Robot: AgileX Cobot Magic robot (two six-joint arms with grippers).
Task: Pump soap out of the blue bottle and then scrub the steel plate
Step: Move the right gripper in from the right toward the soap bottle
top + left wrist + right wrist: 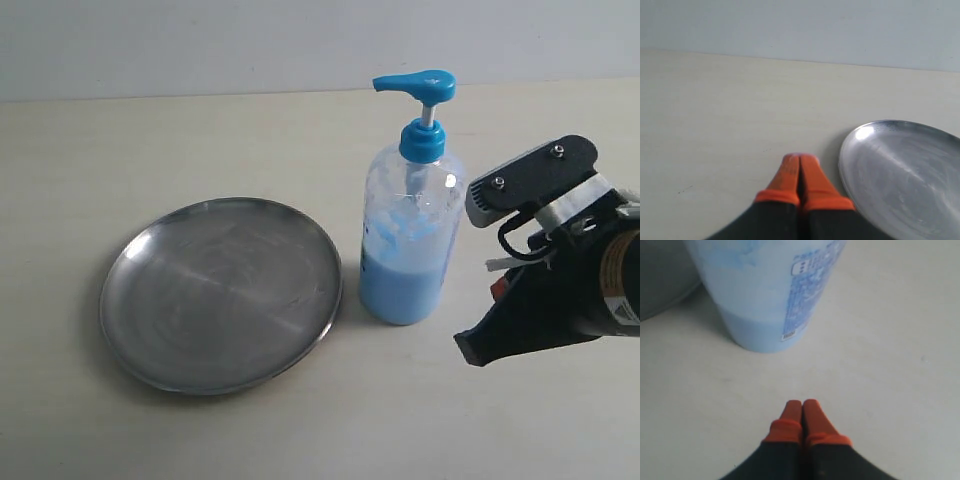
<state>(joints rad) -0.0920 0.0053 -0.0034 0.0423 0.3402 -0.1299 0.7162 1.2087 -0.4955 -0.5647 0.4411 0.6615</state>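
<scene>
The steel plate [220,292] lies flat on the pale table, left of centre, and looks bare. Just to its right stands the blue bottle [410,225], upright, with its pump head [415,84] pointing left. The soap [400,290] fills the bottle's lower part. My right arm [560,290] hovers to the right of the bottle. Its gripper [802,404] is shut on nothing, low over the table, a short way from the bottle's base [765,315]. My left gripper [800,159] is also shut and empty, well above the table. It is outside the exterior view.
The pale table [320,420] runs back to a light wall [200,40]. A grey edge of the plate [660,285] shows beside the bottle in the right wrist view. Nothing else stands on the table.
</scene>
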